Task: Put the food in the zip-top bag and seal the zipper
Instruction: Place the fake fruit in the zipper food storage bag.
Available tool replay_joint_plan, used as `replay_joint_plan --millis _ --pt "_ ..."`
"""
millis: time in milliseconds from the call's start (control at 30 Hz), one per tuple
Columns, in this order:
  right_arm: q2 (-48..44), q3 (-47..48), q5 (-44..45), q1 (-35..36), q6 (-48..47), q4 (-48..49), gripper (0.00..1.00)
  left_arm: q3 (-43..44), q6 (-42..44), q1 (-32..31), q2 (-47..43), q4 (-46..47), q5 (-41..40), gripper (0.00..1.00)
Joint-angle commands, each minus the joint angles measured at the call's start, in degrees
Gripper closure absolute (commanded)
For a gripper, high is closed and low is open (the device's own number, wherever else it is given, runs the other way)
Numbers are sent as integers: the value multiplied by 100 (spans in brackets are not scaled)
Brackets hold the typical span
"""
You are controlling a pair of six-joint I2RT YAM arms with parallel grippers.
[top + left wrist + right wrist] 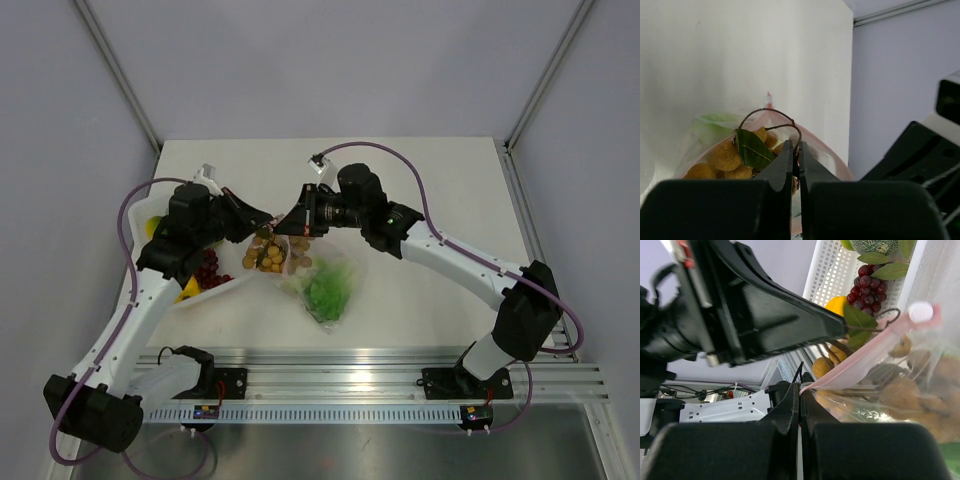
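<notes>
**Stock in the bag.** The lettuce (326,291) lay inside the zip-top bag (335,300), with what looked like the pale white-green vegetable (294,284) beside it. You may count those as done.

**Stock in transit.** The bunch of tan-brown balls (725,161) sat at the bag's mouth, partly past the rim. Your left pincer (795,149) was pressed together, apparently on the bunch's brown stem.

**Stock outstanding.** The dark red grapes (867,287) and the yellow piece (836,305) lay in the white tray (832,270). By my reckoning the task stood near its middle.

**Closure.** The zipper (865,356) was unsealed. Your right pincer (800,390) was pressed together on that pink-red strip and held the mouth lifted.

**Location.** The bag lay left of the middle of the counter (440,180), toward the near edge. The tray was just beside it, toward the left edge.

**Clearances.**
- The two pincers stood very close at the mouth, so you had little room between them.
- The tray's rim crowded the bag on its left-edge side.
- Bare counter showed toward the far edge and the right edge, which was your freest way out.
</notes>
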Motion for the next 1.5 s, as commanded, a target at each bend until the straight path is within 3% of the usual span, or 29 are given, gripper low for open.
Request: replay_joint_plan --millis 0,467,767,967,1167,1233,1333,1467 --pt "-203 181 -61 109 150 623 100 -408 118 -74 -223 466 -303 100" --pt "-257 58 -263 118 668 1379 100 -348 56 -170 -619 870 -628 100" --pt "-300 84 -246 109 634 1353 100 -962 196 -565 -425 1152 -531 100" --pt "-397 -21 -351 118 765 1502 100 -858 583 -953 -557 818 -1611 100" --pt "-564 -241 -220 118 721 1371 100 -779 662 -953 -355 1231 -1166 100" --pt "-616 -311 -141 118 678 1318 100 -612 794 -953 -276 1083 -989 78" --pt "-801 -548 26 109 572 1152 100 -166 1215 -953 -214 531 -927 54" --pt "-1108 -1049 264 109 519 1037 100 328 1874 -953 -179 -104 -752 44"
